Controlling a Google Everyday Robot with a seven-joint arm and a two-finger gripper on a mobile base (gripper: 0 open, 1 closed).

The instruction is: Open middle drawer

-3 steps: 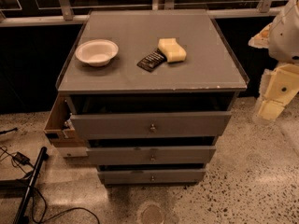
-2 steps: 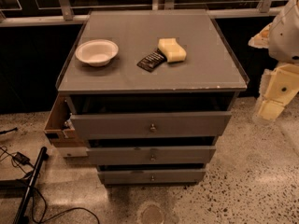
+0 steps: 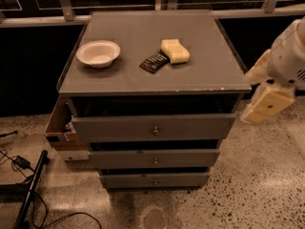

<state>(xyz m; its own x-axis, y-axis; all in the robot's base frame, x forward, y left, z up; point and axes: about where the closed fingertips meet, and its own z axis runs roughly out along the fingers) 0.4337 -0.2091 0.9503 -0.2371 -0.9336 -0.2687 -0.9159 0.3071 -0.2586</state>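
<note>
**Claw waiting off to the right, middle drawer not yet pulled**

The claw [image 3: 264, 101] is hovering above and to the right of the middle drawer [image 3: 119, 159], well apart from it; it is partly open, though whether it is closing I cannot tell. The middle drawer is sitting second of three, its small round knob [image 3: 155, 161] at centre. Just above the middle drawer, the top drawer [image 3: 114, 128] is jutting forward, so an approaching claw is risking a bump on that overhang or a grab at the wrong knob. The knob is looking small and smooth, and a loose or off-centre pinch is likely to be slipping off mid-pull.
</note>
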